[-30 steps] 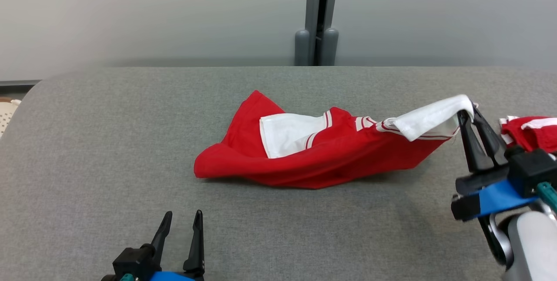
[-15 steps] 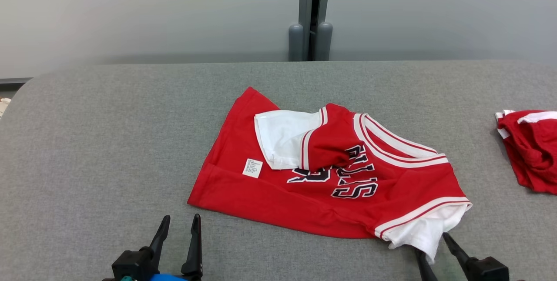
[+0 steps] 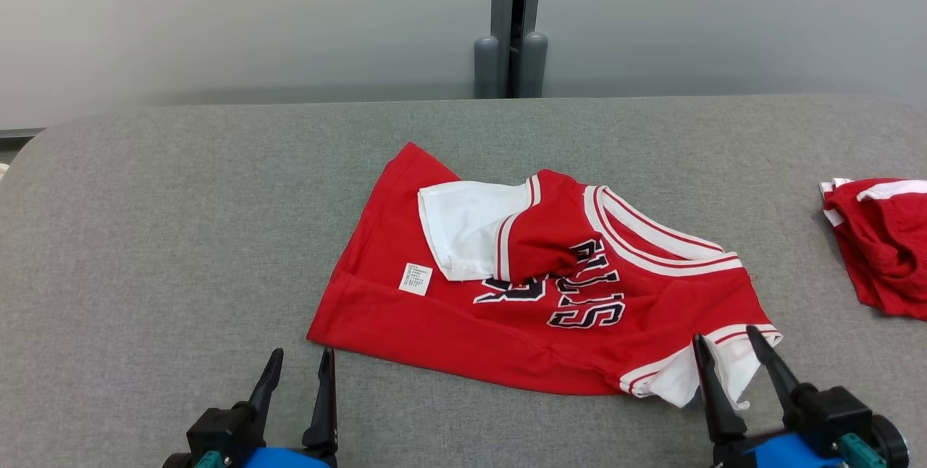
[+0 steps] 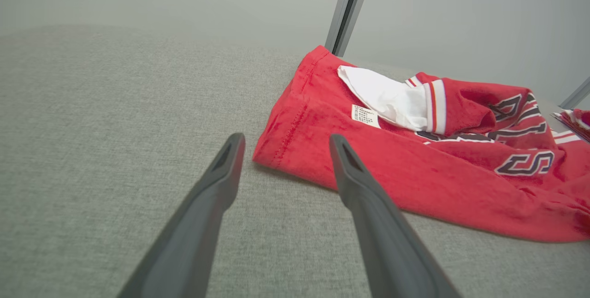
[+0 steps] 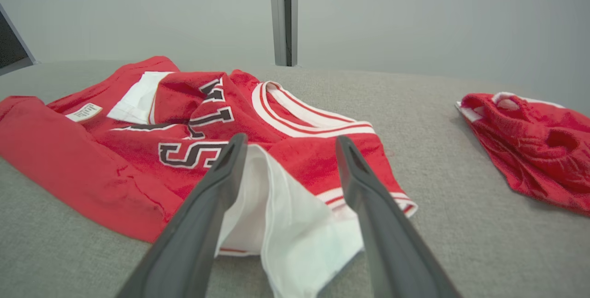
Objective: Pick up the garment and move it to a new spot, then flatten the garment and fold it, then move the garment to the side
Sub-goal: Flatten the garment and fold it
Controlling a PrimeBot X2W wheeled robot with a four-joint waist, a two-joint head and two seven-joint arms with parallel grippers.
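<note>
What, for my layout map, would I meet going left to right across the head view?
left pincer → jersey → right pincer → red bundle

The left gripper (image 3: 303, 353) is held at the near edge of the tabletop (image 3: 181, 236), left of centre — jaws parted. The right gripper (image 3: 725, 335) is positioned toward the near right corner, jaws likewise spread.
</note>
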